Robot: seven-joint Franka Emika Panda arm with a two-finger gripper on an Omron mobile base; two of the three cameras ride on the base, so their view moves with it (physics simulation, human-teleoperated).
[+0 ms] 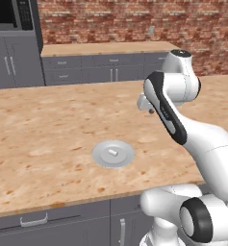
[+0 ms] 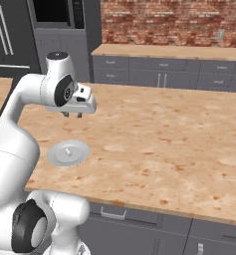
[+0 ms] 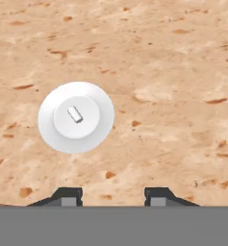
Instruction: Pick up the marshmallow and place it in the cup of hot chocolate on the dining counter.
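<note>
Tabletop (image 1: 48,120) of tan speckled wood grain is seen stretching wide across both base views, carried on dark grey cabinet fronts with silver handles along its near edge. Beyond it, a narrower wood-topped run of grey cabinets (image 1: 101,67) is set against a brick wall (image 2: 174,22), and a dark oven unit (image 2: 57,12) is built into tall grey cabinetry at the far left.

A white arm (image 1: 192,129) with dark joints is raised above the tabletop, its hand held well clear of the surface. The claw (image 2: 72,115) is pointed downward; in the hand view its two dark fingertips (image 3: 67,197) are seen standing well apart, with nothing held between them.

A flat round grey plate (image 1: 102,158) lies on the tabletop, toward the near edge and below the claw, slightly nearer than it. In the hand view the plate is seen left of the line between the fingertips.

The marshmallow (image 1: 112,153), a tiny white stubby cylinder, is lying on its side near the middle of the plate, apart from the claw.
</note>
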